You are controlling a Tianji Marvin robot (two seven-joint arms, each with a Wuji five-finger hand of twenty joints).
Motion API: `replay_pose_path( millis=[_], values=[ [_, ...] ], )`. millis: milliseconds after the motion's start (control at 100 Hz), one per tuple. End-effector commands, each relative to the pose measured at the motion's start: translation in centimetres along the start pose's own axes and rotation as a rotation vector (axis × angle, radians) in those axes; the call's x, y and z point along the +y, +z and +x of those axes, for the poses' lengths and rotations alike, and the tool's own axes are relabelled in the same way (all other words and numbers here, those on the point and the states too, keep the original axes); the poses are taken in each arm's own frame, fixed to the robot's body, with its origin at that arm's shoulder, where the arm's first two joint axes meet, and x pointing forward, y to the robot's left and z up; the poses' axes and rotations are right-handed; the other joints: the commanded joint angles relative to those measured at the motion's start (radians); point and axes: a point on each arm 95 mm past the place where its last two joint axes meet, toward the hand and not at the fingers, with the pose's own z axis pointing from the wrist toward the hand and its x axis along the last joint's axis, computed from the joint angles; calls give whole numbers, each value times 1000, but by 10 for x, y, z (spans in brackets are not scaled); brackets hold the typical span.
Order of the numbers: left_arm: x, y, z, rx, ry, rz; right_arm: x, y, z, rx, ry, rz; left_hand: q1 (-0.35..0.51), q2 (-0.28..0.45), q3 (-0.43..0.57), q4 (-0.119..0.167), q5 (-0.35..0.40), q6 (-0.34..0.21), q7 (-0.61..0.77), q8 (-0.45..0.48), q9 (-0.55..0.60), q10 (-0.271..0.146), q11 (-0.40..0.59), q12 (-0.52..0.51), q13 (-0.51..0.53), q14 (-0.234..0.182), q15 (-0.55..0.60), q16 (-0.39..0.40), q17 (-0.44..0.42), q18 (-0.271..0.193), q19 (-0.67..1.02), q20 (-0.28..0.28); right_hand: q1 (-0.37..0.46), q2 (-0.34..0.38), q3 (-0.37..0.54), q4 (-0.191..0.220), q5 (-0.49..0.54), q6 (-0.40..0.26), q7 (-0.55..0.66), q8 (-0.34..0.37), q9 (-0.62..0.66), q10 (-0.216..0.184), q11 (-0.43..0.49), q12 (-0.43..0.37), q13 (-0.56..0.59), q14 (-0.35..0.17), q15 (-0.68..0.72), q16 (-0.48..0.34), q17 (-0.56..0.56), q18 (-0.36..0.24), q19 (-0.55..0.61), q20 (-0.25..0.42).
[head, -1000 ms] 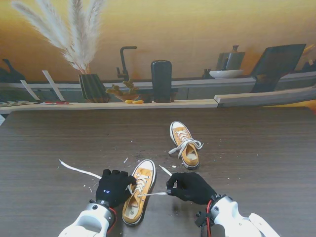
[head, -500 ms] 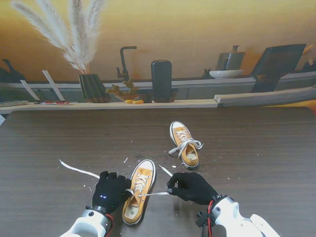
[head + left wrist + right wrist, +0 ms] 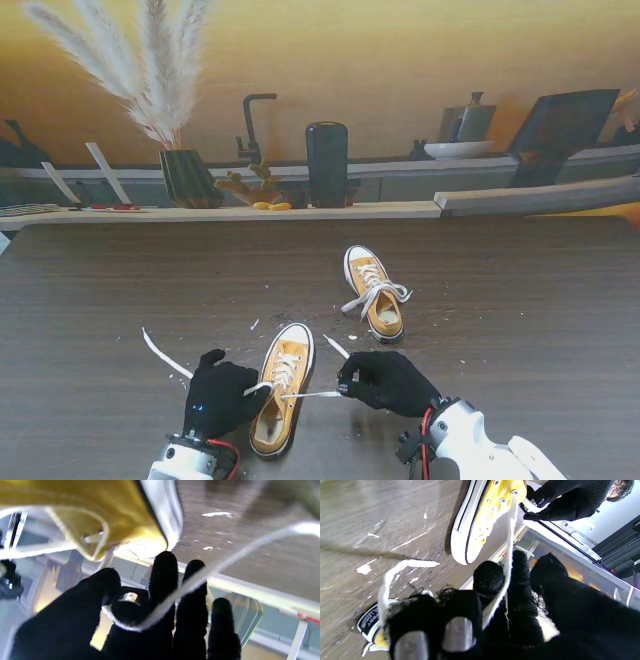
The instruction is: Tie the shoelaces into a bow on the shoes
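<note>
A yellow sneaker [image 3: 281,385] lies between my two black-gloved hands, toe pointing away from me, its laces untied. My left hand [image 3: 218,397] sits at its left side, closing on the left lace [image 3: 190,586], which runs out to a loose end [image 3: 160,352] on the table. My right hand [image 3: 388,381] is shut on the right lace [image 3: 508,555], drawn taut from the top eyelets; its free end [image 3: 336,347] lies past the hand. A second yellow sneaker [image 3: 374,292], farther away, carries a tied bow.
White scraps [image 3: 254,324] dot the dark wood table [image 3: 520,300]. A shelf along the far edge holds a striped vase with pampas grass [image 3: 188,176], a black cylinder [image 3: 327,163] and a small tap [image 3: 250,125].
My left hand has drawn back toward me and turned, pulling the left lace; its loose end has swung from far left to closer in. The right hand has barely moved.
</note>
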Motion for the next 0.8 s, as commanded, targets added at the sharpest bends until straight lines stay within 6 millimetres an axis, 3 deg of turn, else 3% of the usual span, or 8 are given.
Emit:
replay_pose_path(
  millis=[0, 280, 490, 530, 560, 650, 710, 790],
  values=[
    [2, 5, 5, 2, -59, -11, -1, -2, 2, 3, -1, 18, -22, -28, 41, 22, 55, 208, 56, -30, 84, -23, 54, 32, 68, 6, 12, -25, 32, 58, 16, -18, 35, 13, -33, 24, 26, -25, -2, -16, 30, 40, -5, 8, 29, -10, 42, -11, 33, -6, 290, -4],
    [6, 5, 7, -21, -321, 1, -2, -3, 4, 13, -10, 22, 21, -59, 41, -2, 67, 316, 127, -61, 132, 38, 209, 108, 261, 72, 136, -15, 317, 239, 185, -6, 18, 5, -26, 24, 42, -62, -5, -30, 53, 21, 21, 22, 31, -59, 88, 11, 42, -32, 290, 27],
    [3, 3, 7, -66, -442, 40, -2, -4, 6, 37, -29, -4, 27, -3, -70, -102, 20, 264, 44, -39, 110, 93, 108, 125, 308, 130, 473, -26, 652, 313, 760, -85, -48, -52, -9, 27, 61, -102, -24, -100, 66, -26, 105, 94, 32, -90, 101, 30, 49, -63, 290, 67],
    [1, 1, 6, -77, -436, 43, -2, -4, 7, 42, -36, -9, 19, 30, -111, -129, 4, 195, -3, -34, 95, 108, 37, 73, 311, 64, 645, -14, 689, 264, 917, -36, -62, -62, -7, 29, 63, -109, -28, -116, 72, -39, 122, 112, 32, -95, 103, 36, 50, -67, 290, 71],
    [-1, 0, 6, -83, -425, 49, -2, -5, 7, 47, -43, -15, 16, 49, -135, -144, -5, 160, -26, -16, 96, 117, 12, 42, 314, -58, 789, -2, 723, 190, 1075, 39, -74, -69, -3, 31, 64, -114, -33, -125, 77, -46, 131, 124, 32, -100, 102, 40, 51, -71, 290, 73],
    [-5, -3, 3, -97, -339, 95, 1, -5, 9, 64, -64, -22, -6, 95, -189, -166, -29, 85, -45, 35, 119, 103, 27, 26, 315, -245, 1047, 53, 777, -40, 1383, 238, -99, -86, 1, 34, 66, -150, -52, -151, 95, -68, 148, 151, 33, -116, 101, 48, 52, -82, 290, 79],
    [-7, -6, 1, -103, -279, 111, 3, -5, 11, 81, -75, -22, -11, 143, -253, -187, -59, 37, -51, 76, 140, 97, 60, 35, 314, -264, 1113, 73, 791, -144, 1486, 300, -116, -98, -1, 34, 79, -193, -39, -197, 110, -78, 149, 174, 34, -124, 100, 56, 53, -90, 290, 84],
    [-9, -11, 0, -122, -256, 102, 5, -4, 14, 102, -93, -17, 1, 198, -339, -215, -117, 15, -82, 115, 175, 113, 103, 46, 314, -243, 1141, 87, 797, -150, 1512, 343, -129, -115, 0, 34, 114, -223, -27, -245, 129, -85, 153, 190, 34, -132, 101, 63, 54, -94, 290, 87]
  ],
)
